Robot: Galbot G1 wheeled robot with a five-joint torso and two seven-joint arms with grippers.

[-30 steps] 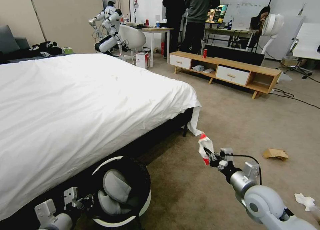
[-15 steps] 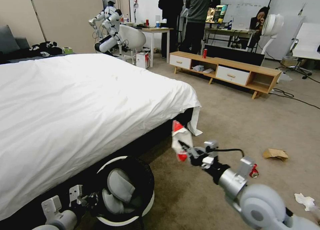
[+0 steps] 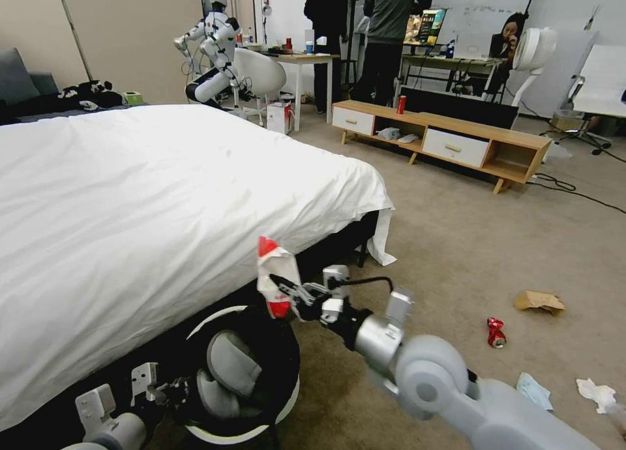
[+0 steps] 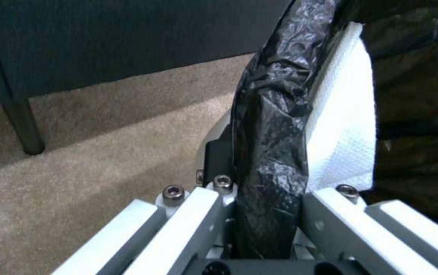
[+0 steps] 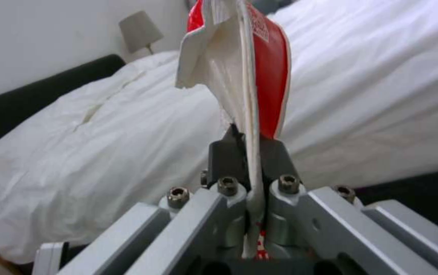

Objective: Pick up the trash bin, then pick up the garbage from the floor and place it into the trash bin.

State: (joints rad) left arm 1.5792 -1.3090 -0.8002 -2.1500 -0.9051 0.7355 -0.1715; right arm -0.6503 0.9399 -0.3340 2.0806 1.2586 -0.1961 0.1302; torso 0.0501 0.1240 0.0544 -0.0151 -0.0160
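Moved: right gripper (image 3: 282,287) has swung from lower right of frame to lower centre, carrying the red-white wrapper (image 3: 274,275) toward the trash bin (image 3: 238,372); crushed can and blue mask uncovered behind the arm.
Head view, bin: lower left of frame, tipped with its mouth facing the camera, tucked against the bed (image 3: 163,195); left gripper (image 3: 171,392) on its lower left rim.
Head view, wrapper: just above the bin's upper right rim, not yet over the opening.
Head view, floor: crushed red can (image 3: 495,332), brown paper bag (image 3: 538,300), blue face mask (image 3: 535,390), white tissue (image 3: 596,394), all right side, well apart from the bin.
Left wrist view: fingers clamped on the bin rim, black liner bag (image 4: 270,126) bunched between them; white tissue (image 4: 344,114) inside, against the liner.
Right wrist view: fingers pinched together on the wrapper's (image 5: 244,65) lower edge, most of it standing free above them.
Risk 1: release now, wrapper likely hits the rim or drops to the carpet.
Risk 2: light, floppy wrapper could cling to a finger or drift on release.
Risk 3: grip is partly on slick liner, so the bin could slip or rotate.
Risk 4: bed edge close by, arm could snag the sheet.
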